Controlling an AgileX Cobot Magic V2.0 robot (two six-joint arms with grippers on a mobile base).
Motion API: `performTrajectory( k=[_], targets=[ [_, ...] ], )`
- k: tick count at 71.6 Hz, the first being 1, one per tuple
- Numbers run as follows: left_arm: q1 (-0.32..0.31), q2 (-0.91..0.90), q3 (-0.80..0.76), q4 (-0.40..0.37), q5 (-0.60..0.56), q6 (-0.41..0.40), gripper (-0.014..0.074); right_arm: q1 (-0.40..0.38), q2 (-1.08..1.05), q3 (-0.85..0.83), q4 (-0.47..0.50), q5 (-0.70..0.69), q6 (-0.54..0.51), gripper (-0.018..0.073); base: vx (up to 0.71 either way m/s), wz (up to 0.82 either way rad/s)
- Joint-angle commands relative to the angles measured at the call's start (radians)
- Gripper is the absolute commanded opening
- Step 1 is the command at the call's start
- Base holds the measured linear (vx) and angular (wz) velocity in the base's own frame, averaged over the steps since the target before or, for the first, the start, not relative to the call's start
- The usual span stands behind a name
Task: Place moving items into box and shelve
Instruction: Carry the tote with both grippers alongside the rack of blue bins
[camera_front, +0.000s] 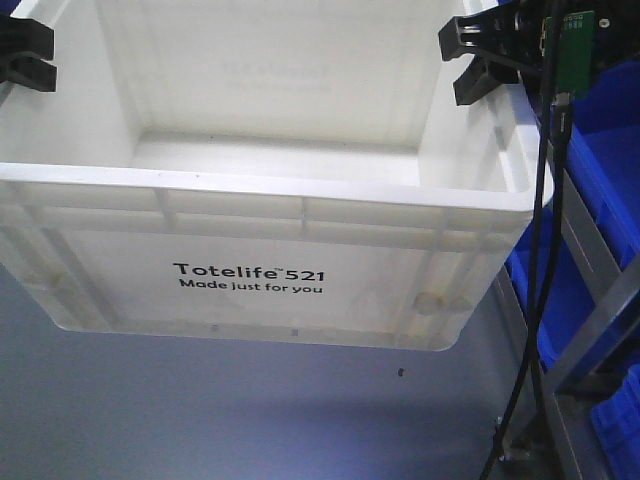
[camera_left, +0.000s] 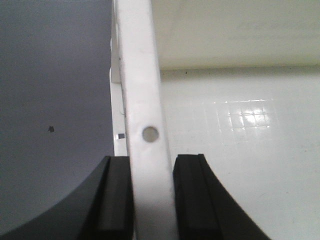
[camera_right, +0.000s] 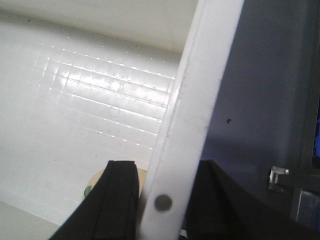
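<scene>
White box (camera_front: 270, 250), pale item (camera_right: 94, 186) inside, rims between left fingers (camera_left: 116, 200), right fingers (camera_right: 120, 200)

At three o'clock in the front view we see blue plastic bins (camera_front: 612, 190) sitting at several levels in a grey metal rack (camera_front: 585, 250), whose slanted struts cross in front of them. A grey floor (camera_front: 200, 410) fills the six o'clock part, with a small dark speck (camera_front: 401, 374) on it. From the left wrist we find grey floor at nine o'clock; from the right wrist, at three o'clock, floor, a small metal bracket (camera_right: 278, 176) and a blue sliver at the edge.
</scene>
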Motion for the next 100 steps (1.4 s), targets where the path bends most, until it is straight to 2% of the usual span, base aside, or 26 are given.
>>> performTrajectory(
  k=[1, 100],
  targets=[
    [-0.006, -0.044, -0.045, -0.059, -0.131, 0.002, -0.0017, 0.004, -0.054, -0.048, 0.073, -0.112, -0.043, -0.0012, 0.47, 0.03],
    [-0.006, -0.044, -0.045, -0.059, -0.131, 0.002, -0.0017, 0.004, -0.054, -0.048, 0.073, -0.112, -0.043, -0.0012, 0.44, 0.08]
  ],
)
